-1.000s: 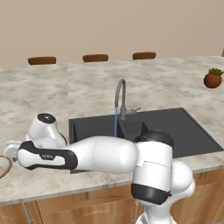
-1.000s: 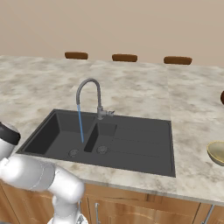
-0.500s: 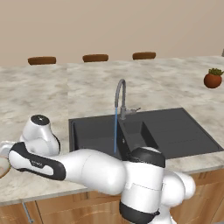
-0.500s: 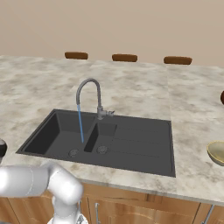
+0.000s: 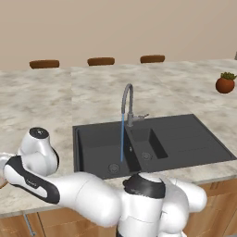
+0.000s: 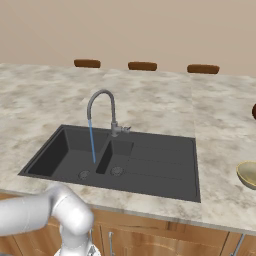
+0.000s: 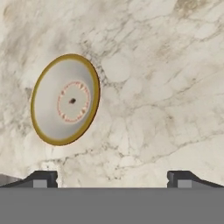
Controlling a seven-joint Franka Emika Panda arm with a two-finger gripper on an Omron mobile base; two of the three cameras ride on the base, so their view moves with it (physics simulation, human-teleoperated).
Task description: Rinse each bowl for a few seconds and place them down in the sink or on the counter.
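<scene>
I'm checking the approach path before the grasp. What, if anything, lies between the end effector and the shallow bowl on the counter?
Nothing visible. In the hand view the open end effector looks at the shallow bowl, with bare counter between them.

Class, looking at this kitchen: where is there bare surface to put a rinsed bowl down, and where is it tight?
Free: the counter behind the tap, and the sink's ribbed drainboard. The left basin takes the water stream. Tighter: the right end, by the olive bowl, and beside the shallow bowl under the open gripper.
</scene>
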